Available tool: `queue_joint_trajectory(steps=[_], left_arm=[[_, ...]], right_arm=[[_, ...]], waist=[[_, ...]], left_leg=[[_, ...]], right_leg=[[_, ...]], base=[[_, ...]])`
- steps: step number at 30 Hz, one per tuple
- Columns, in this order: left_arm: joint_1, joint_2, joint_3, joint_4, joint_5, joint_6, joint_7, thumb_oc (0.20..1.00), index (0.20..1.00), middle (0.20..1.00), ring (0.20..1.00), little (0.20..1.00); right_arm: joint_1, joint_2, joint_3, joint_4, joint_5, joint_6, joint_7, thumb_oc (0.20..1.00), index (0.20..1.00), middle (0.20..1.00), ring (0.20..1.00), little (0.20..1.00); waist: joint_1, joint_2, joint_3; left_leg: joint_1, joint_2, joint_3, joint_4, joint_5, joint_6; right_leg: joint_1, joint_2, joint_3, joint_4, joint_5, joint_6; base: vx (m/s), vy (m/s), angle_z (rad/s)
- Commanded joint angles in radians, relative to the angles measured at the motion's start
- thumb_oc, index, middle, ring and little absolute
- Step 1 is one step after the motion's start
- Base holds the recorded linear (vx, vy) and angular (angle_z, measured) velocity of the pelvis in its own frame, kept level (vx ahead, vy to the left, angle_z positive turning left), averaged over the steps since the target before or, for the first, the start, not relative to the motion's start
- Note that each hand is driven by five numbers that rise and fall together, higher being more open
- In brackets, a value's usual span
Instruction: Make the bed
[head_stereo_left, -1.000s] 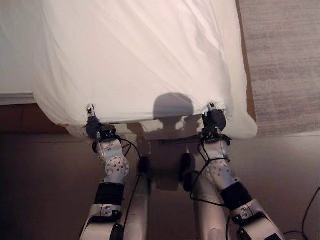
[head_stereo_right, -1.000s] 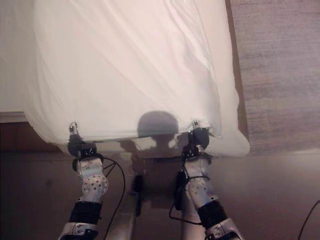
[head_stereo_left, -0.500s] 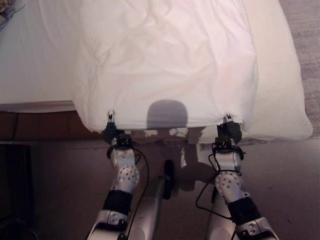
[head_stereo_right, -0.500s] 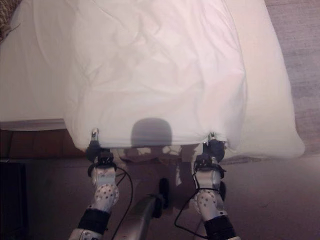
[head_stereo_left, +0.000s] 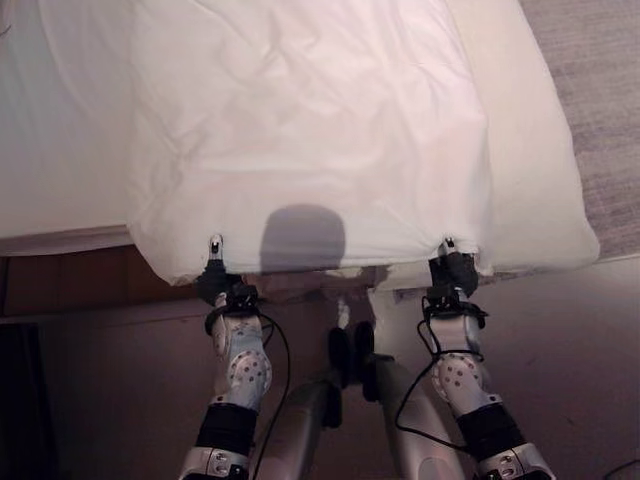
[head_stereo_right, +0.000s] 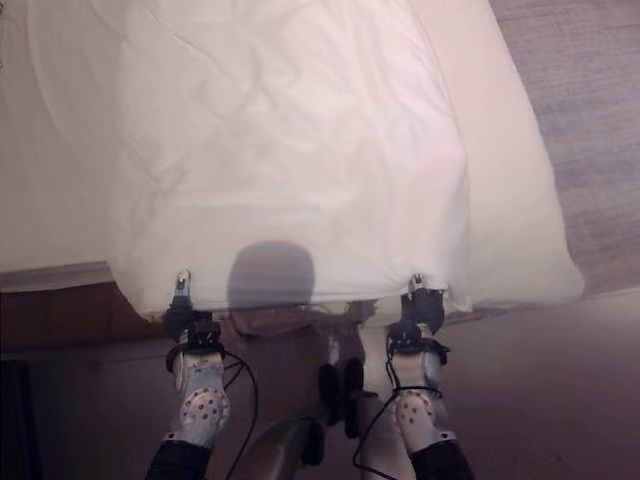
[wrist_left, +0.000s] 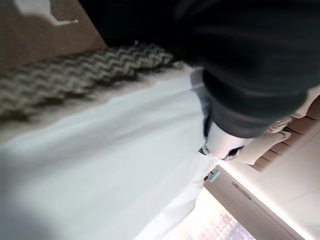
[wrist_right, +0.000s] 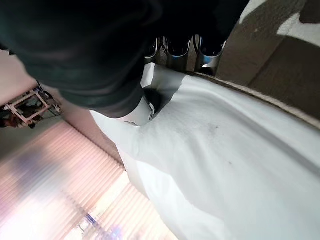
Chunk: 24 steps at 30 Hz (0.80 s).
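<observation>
While I stand at the edge of the bed (head_stereo_left: 545, 150), my left eye view shows the white duvet (head_stereo_left: 310, 130) spread over the mattress, with its near hem hanging just over the bed's edge. My left hand (head_stereo_left: 214, 272) pinches this hem near its left corner, and my right hand (head_stereo_left: 450, 265) pinches it near the right corner. To my left a strip of the sheet (head_stereo_left: 60, 150) is not covered, and to my right the duvet also stops before the bed's side.

In the right eye view the picture is the same: both hands hold the hem, well apart from each other, and the cloth between them lies rather flat with soft wrinkles.

In the left wrist view the white cloth runs past my dark cover, and a thumb tip (wrist_left: 220, 145) presses on it.

In the right wrist view my fingers (wrist_right: 180, 50) are curled over the fold of the duvet.

I judge the spreading is mostly done. What is left is to center the duvet sideways, smooth it and let go.
</observation>
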Motion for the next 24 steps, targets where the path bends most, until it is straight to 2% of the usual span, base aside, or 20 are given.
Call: queue_joint_trajectory(steps=[1, 2, 5, 6, 7, 8, 9, 11, 12, 13, 15, 16, 17, 18, 19, 20, 21, 22, 23, 24], left_arm=[[0.041, 0.098, 0.181, -0.075, -0.032, -0.102, -0.006, 0.2, 0.2, 0.2, 0.2, 0.2], [0.044, 0.089, 0.172, -0.076, -0.036, -0.092, -0.008, 0.2, 0.2, 0.2, 0.2, 0.2], [0.057, 0.104, 0.179, -0.097, 0.002, -0.086, 0.002, 0.2, 0.2, 0.2, 0.2, 0.2], [0.056, 0.104, 0.18, -0.097, 0.002, -0.085, 0.002, 0.2, 0.2, 0.2, 0.2, 0.2], [0.055, 0.12, 0.192, -0.117, 0.02, -0.099, 0.012, 0.2, 0.2, 0.2, 0.2, 0.2], [0.055, 0.12, 0.193, -0.118, 0.02, -0.099, 0.013, 0.2, 0.2, 0.2, 0.2, 0.2], [0.046, 0.133, 0.195, -0.134, 0.036, -0.113, 0.03, 0.2, 0.2, 0.2, 0.2, 0.2], [0.035, 0.139, 0.186, -0.151, 0.052, -0.123, 0.037, 0.2, 0.2, 0.2, 0.2, 0.2], [0.035, 0.139, 0.185, -0.151, 0.052, -0.123, 0.038, 0.2, 0.2, 0.2, 0.2, 0.2], [0.031, 0.143, 0.172, -0.152, 0.049, -0.121, 0.027, 0.2, 0.2, 0.2, 0.2, 0.2], [0.006, 0.16, 0.151, -0.147, 0.048, -0.133, 0.023, 0.2, 0.2, 0.2, 0.2, 0.2], [-0.003, 0.176, 0.122, -0.139, 0.065, -0.117, 0.013, 0.2, 0.2, 0.2, 0.2, 0.2], [-0.004, 0.176, 0.122, -0.139, 0.065, -0.117, 0.013, 0.2, 0.2, 0.2, 0.2, 0.2], [0.004, 0.184, 0.116, -0.14, 0.054, -0.118, -0.005, 0.2, 0.2, 0.2, 0.2, 0.2], [0.004, 0.184, 0.116, -0.14, 0.054, -0.118, -0.005, 0.2, 0.2, 0.2, 0.2, 0.2], [0.054, 0.211, 0.121, -0.161, 0.084, -0.098, -0.024, 0.2, 0.2, 0.2, 0.2, 0.2], [0.072, 0.219, 0.125, -0.169, 0.099, -0.09, -0.022, 0.2, 0.2, 0.2, 0.2, 0.2], [0.073, 0.219, 0.125, -0.17, 0.1, -0.089, -0.021, 0.2, 0.2, 0.2, 0.2, 0.2], [0.076, 0.224, 0.127, -0.171, 0.105, -0.079, -0.023, 0.2, 0.2, 0.2, 0.2, 0.2], [0.076, 0.224, 0.127, -0.171, 0.105, -0.079, -0.023, 0.2, 0.2, 0.2, 0.2, 0.2]], right_arm=[[0.065, -0.119, -0.155, -0.019, 0.026, -0.117, -0.005, 0.2, 0.2, 0.2, 0.2, 0.2], [0.05, -0.116, -0.148, -0.007, 0.034, -0.12, -0.009, 0.2, 0.2, 0.2, 0.2, 0.2], [0.023, -0.116, -0.14, 0.01, 0.039, -0.126, -0.007, 0.2, 0.2, 0.2, 0.2, 0.2], [0.022, -0.115, -0.14, 0.011, 0.039, -0.126, -0.007, 0.2, 0.2, 0.2, 0.2, 0.2], [0.011, -0.113, -0.131, 0.022, 0.035, -0.131, -0.007, 0.2, 0.2, 0.2, 0.2, 0.2], [0.01, -0.113, -0.131, 0.022, 0.035, -0.131, -0.007, 0.2, 0.2, 0.2, 0.2, 0.2], [-0.005, -0.1, -0.119, 0.045, 0.053, -0.149, -0.016, 0.2, 0.2, 0.2, 0.2, 0.2], [-0.01, -0.093, -0.128, 0.057, 0.054, -0.156, -0.029, 0.2, 0.2, 0.2, 0.2, 0.2], [-0.01, -0.094, -0.128, 0.057, 0.053, -0.156, -0.03, 0.2, 0.2, 0.2, 0.2, 0.2], [-0.011, -0.092, -0.124, 0.051, 0.055, -0.156, -0.027, 0.2, 0.2, 0.2, 0.2, 0.2], [-0.001, -0.083, -0.134, 0.041, 0.049, -0.157, -0.035, 0.2, 0.2, 0.2, 0.2, 0.2], [0.018, -0.079, -0.159, 0.024, 0.024, -0.149, -0.049, 0.2, 0.2, 0.2, 0.2, 0.2], [0.017, -0.079, -0.159, 0.023, 0.023, -0.149, -0.05, 0.2, 0.2, 0.2, 0.2, 0.2], [0.027, -0.079, -0.155, 0.005, 0.006, -0.131, -0.042, 0.2, 0.2, 0.2, 0.2, 0.2], [0.027, -0.078, -0.155, 0.005, 0.006, -0.131, -0.043, 0.2, 0.2, 0.2, 0.2, 0.2], [0.025, -0.063, -0.147, 0.007, -0.005, -0.123, -0.03, 0.2, 0.2, 0.2, 0.2, 0.2], [0.026, -0.059, -0.141, 0.013, -0.013, -0.112, -0.028, 0.2, 0.2, 0.2, 0.2, 0.2], [0.027, -0.059, -0.14, 0.013, -0.013, -0.112, -0.028, 0.2, 0.2, 0.2, 0.2, 0.2], [0.044, -0.047, -0.129, 0.017, 0.004, -0.112, -0.014, 0.2, 0.2, 0.2, 0.2, 0.2], [0.043, -0.047, -0.129, 0.017, 0.004, -0.112, -0.014, 0.2, 0.2, 0.2, 0.2, 0.2]], waist=[[0.022, -0.013, -0.083], [0.036, -0.018, -0.086], [0.059, -0.036, -0.083], [0.058, -0.037, -0.085], [0.077, -0.054, -0.082], [0.075, -0.055, -0.084], [0.087, -0.057, -0.093], [0.086, -0.04, -0.103], [0.087, -0.04, -0.105], [0.088, -0.033, -0.106], [0.09, -0.035, -0.092], [0.075, -0.039, -0.091], [0.074, -0.039, -0.094], [0.071, -0.034, -0.097], [0.07, -0.034, -0.098], [0.089, -0.027, -0.115], [0.095, -0.026, -0.123], [0.095, -0.025, -0.122], [0.085, -0.024, -0.129], [0.085, -0.025, -0.131]], left_leg=[[-0.088, 0.077, 0.0, 0.148, -0.041, -0.158], [-0.094, 0.069, -0.025, 0.159, -0.054, -0.156], [-0.112, 0.136, -0.105, 0.179, -0.06, -0.147], [-0.116, 0.135, -0.106, 0.177, -0.056, -0.147], [-0.119, 0.199, -0.196, 0.151, -0.02, -0.156], [-0.122, 0.198, -0.197, 0.147, -0.015, -0.156], [-0.087, 0.279, -0.27, 0.021, 0.06, -0.176], [-0.055, 0.35, -0.239, -0.121, 0.129, -0.205], [-0.056, 0.351, -0.24, -0.128, 0.137, -0.205], [-0.041, 0.347, -0.23, -0.125, 0.105, -0.206], [-0.08, 0.299, -0.218, -0.048, 0.067, -0.214], [-0.129, 0.218, -0.164, 0.098, -0.008, -0.201], [-0.137, 0.216, -0.165, 0.103, -0.007, -0.199], [-0.14, 0.152, -0.143, 0.16, -0.067, -0.159], [-0.141, 0.151, -0.143, 0.16, -0.066, -0.158], [-0.132, 0.118, -0.089, 0.182, -0.101, -0.132], [-0.125, 0.115, -0.081, 0.175, -0.099, -0.12], [-0.122, 0.116, -0.083, 0.174, -0.1, -0.121], [-0.091, 0.102, -0.08, 0.128, -0.089, -0.11], [-0.093, 0.1, -0.079, 0.125, -0.085, -0.11]], right_leg=[[0.069, -0.032, -0.032, -0.21, 0.105, 0.096], [0.071, -0.04, -0.037, -0.207, 0.105, 0.098], [0.064, -0.058, -0.016, -0.177, 0.09, 0.1], [0.06, -0.058, -0.017, -0.178, 0.093, 0.1], [0.05, -0.075, 0.0, -0.155, 0.079, 0.098], [0.046, -0.077, -0.001, -0.156, 0.082, 0.098], [0.037, -0.08, 0.006, -0.123, 0.058, 0.107], [0.034, -0.111, -0.009, -0.104, 0.049, 0.128], [0.031, -0.11, -0.009, -0.107, 0.054, 0.128], [0.032, -0.134, -0.012, -0.103, 0.064, 0.146], [0.04, -0.192, -0.014, -0.133, 0.113, 0.178], [0.102, -0.28, -0.019, -0.22, 0.196, 0.207], [0.1, -0.282, -0.02, -0.225, 0.201, 0.208], [0.129, -0.343, -0.011, -0.288, 0.286, 0.217], [0.129, -0.343, -0.012, -0.289, 0.287, 0.217], [0.149, -0.398, -0.085, -0.365, 0.381, 0.225], [0.164, -0.382, -0.11, -0.37, 0.344, 0.212], [0.166, -0.382, -0.111, -0.368, 0.341, 0.211], [0.156, -0.296, -0.076, -0.308, 0.245, 0.182], [0.151, -0.298, -0.075, -0.306, 0.245, 0.182]], base=[[0.0, -0.041, 0.57], [0.02, -0.009, 0.54], [0.03, 0.026, 0.18], [0.04, 0.089, 0.02], [0.01, 0.067, -0.06], [0.06, 0.251, -0.07], [0.04, 0.28, -0.05], [0.02, 0.347, -0.08], [0.0, 0.346, -0.16], [-0.04, 0.357, -0.21], [-0.03, 0.646, -0.1], [0.01, 0.636, 0.21], [0.07, 0.995, 0.65], [0.04, 0.511, 0.95], [0.14, 0.982, 0.97], [0.13, 0.641, 0.67], [0.13, 0.636, 0.11], [0.06, 0.446, -0.27], [0.03, 0.288, -0.45], [0.02, 0.518, -0.28]])
